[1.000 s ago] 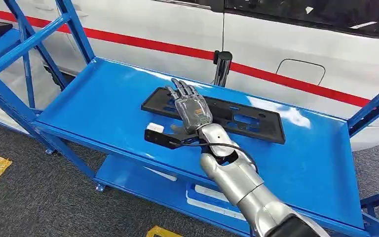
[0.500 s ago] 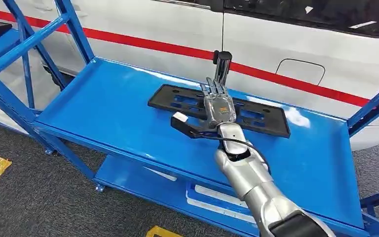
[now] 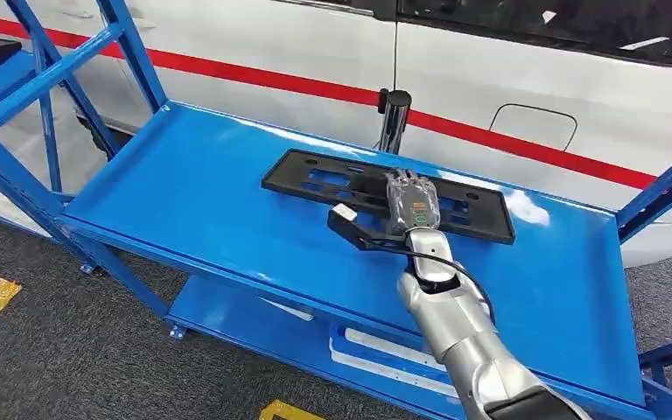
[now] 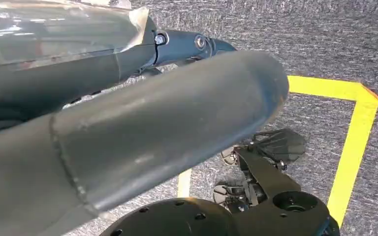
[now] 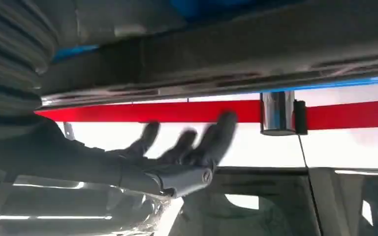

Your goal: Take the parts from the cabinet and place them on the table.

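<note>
- Where the head view looks down, a glossy blue metal shelf (image 3: 192,188) of a blue steel rack fills the middle, with blue uprights at its left and right ends and a lower blue shelf (image 3: 254,319) beneath it.
- Behind the rack stands a white car (image 3: 507,79) with a red stripe along its side; a short chrome and black post (image 3: 394,118) rises just behind the shelf's far edge.
- Dark grey carpet (image 3: 70,350) covers the floor, marked with yellow tape lines near the rack's left foot.
- On the shelf lies the task's part, a long flat black plastic frame (image 3: 315,179) with cut-out slots, lying flat and near the far edge.
- The right hand (image 3: 411,203) rests palm-down over the right half of that frame, its silver arm reaching in from below.
- Its fingers (image 3: 407,182) are bent and curling closed, on or just over the frame; they are not yet closed around it, and whether they actually press on it cannot be told.
- From the right wrist view the dark fingers (image 5: 211,137) are bent and closing, gripping nothing.
- The left hand (image 4: 128,137) hangs over the carpet; its fingers are released.
</note>
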Controlling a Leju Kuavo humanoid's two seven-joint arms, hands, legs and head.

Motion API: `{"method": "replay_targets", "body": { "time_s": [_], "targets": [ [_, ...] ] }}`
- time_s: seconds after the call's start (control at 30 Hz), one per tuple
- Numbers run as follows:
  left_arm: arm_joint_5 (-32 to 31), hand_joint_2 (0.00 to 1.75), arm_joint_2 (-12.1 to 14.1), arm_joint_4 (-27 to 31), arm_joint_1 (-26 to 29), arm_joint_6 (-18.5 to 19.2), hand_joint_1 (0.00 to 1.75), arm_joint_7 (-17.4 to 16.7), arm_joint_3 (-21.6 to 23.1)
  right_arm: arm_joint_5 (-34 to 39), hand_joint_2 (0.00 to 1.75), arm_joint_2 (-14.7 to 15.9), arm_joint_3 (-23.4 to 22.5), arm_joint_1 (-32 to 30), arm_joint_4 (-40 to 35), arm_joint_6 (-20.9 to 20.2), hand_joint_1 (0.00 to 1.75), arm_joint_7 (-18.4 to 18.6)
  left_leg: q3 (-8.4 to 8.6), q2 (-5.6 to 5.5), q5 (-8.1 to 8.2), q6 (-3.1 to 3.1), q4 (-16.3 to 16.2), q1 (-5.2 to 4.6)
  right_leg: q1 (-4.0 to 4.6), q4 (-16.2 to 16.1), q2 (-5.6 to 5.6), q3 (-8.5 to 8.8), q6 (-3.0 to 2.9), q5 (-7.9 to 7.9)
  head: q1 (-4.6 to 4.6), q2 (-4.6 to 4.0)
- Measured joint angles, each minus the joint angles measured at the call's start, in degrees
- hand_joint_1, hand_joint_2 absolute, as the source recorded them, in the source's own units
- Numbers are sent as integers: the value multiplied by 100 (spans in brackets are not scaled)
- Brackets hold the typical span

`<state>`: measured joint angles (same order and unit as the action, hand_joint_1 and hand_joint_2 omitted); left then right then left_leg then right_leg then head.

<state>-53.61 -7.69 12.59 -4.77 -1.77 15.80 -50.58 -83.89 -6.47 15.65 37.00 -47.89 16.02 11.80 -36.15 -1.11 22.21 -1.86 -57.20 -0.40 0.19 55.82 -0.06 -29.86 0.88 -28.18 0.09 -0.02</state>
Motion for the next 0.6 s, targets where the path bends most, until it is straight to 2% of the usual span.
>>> {"method": "replay_targets", "body": {
  "time_s": [0.47, 0.53, 0.6],
  "targets": [
    [-59, 0, 0, 0, -41, -24, 0, 79, 0, 11, 175, 94, -184, -277, -481, 4, 175, -221, 0, -1, 0, 0, 0, -1, -1, 0, 0, 1, 1, 1, 0, 0],
    [-53, 0, 0, 0, -54, -117, 0, 233, -15, 115, 175, 98, -210, -331, -638, 46, 175, -358, 0, -1, 0, 0, -1, -1, -1, 0, 0, 0, 1, 1, 0, 0],
    [77, 0, -4, 4, -73, -419, 0, 677, -80, 249, 175, 109, -230, -469, -956, 83, 175, -525, 0, -2, 0, 0, -1, -1, -1, 0, 0, 1, 1, 1, 2, 0]
  ]
}}
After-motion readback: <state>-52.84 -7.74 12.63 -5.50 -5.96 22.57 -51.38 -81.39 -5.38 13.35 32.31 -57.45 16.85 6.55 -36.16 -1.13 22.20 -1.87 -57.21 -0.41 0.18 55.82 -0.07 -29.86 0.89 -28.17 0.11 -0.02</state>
